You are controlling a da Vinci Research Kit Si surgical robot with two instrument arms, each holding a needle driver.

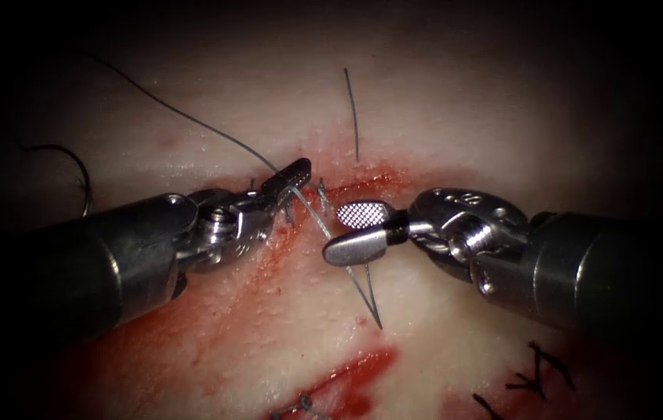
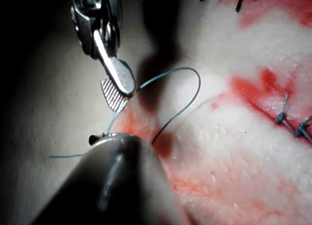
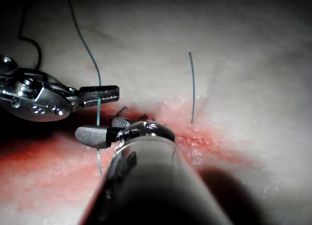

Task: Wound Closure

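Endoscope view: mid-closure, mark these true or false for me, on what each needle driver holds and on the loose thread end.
1. The left steel needle driver has its jaws shut on the thin blue-grey thread. True.
2. The right steel needle driver is clamped on that thread. False: its jaws stand open and hold nothing; the thread runs between them.
3. A short cut end of thread stands up from the pale pork tissue at the cut's red edge. True.
4. The left driver grips the tissue. False: it holds the thread.
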